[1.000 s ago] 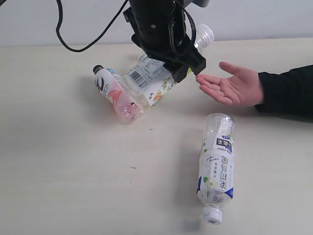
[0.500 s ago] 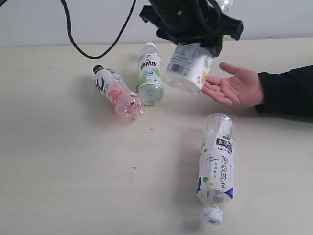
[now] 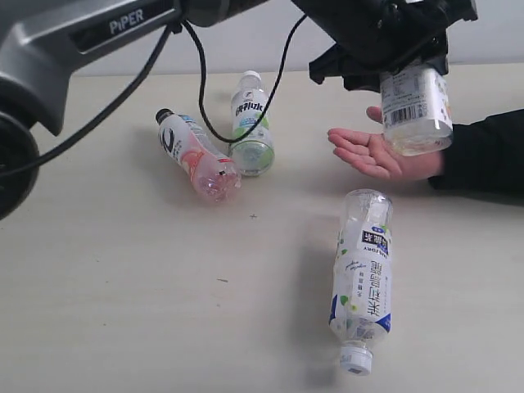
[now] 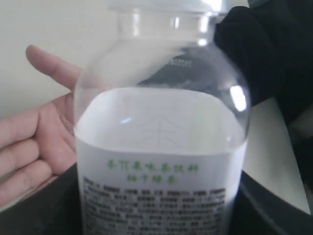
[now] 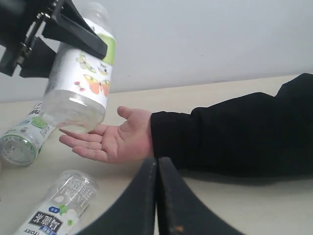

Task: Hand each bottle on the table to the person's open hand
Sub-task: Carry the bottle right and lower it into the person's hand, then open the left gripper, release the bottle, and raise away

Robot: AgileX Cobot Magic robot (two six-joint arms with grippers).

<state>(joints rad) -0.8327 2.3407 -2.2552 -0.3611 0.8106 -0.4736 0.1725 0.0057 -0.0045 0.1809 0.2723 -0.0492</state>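
Note:
My left gripper is shut on a clear white-labelled bottle, holding it upright just above the person's open hand. The hand lies palm up with a black sleeve behind it. On the table lie three bottles: a pink-tinted black-capped one, a green-labelled white-capped one, and a blue-labelled one near the front. My right gripper is shut with nothing in it, near the sleeve; the exterior view does not show it.
The left arm and its black cable stretch across the back of the table above the pink and green bottles. The black sleeve rests along the right edge. A pale wall stands behind the table.
My left gripper has carried the white-labelled bottle rightward, turning it upright over the open palm. The green-labelled bottle has come into view. The hand has stayed put.

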